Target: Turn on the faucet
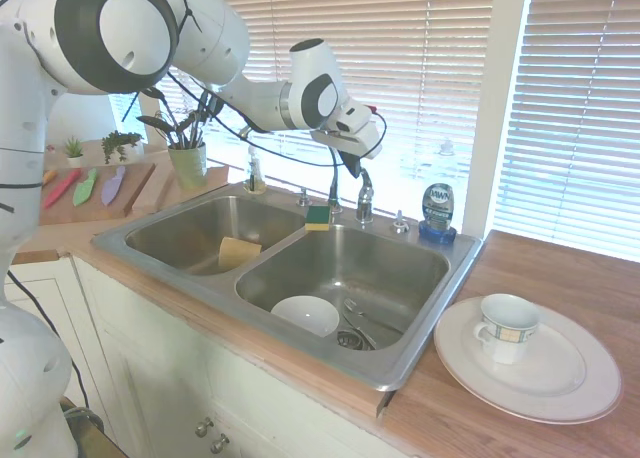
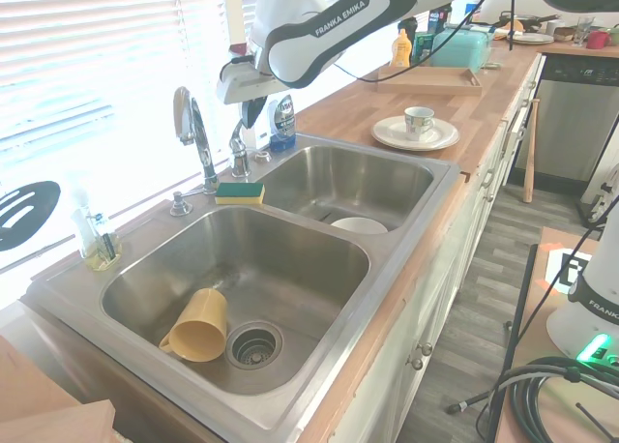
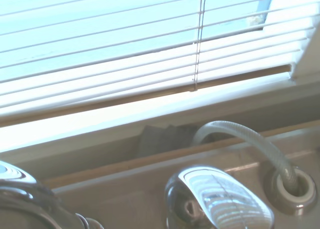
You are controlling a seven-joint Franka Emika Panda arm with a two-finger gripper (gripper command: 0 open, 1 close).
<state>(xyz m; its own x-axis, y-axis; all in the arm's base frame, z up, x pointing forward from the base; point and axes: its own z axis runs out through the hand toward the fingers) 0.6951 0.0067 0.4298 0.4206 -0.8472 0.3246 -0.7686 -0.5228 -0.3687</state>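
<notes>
**Claw parked right over the faucet handle**

Going left to right in the first exterior view. Far left on the table (image 1: 560,278): a wooden board with colourful knives (image 1: 85,186), a couple of tiny potted plants behind it, then black kitchen utensils in a green pot (image 1: 187,161). Next, a double steel sink (image 1: 430,333) set into the wood. Yellow cup (image 1: 238,252) lying on its side in the left basin, white bowl (image 1: 305,315) sitting in the right basin near the drain. Green-and-yellow sponge (image 1: 318,217) resting on the back ledge between the two basins.

Just right of the sponge, the faucet (image 1: 365,198) at the back of the sink, shiny chrome, stubby lever up top. Claw (image 1: 352,161) hanging directly above that lever, very close, maybe touching, can't say for sure. Fingers dark and bunched together in both outside views, so clenched. Wrist view just filled with the chrome lever top and window blinds behind.

Further right: blue dish soap bottle (image 1: 437,210) on the back corner of the sink, near the faucet but apart. Then a white plate (image 1: 570,388) on the table with a mug (image 1: 507,328) standing upright on it.
</notes>
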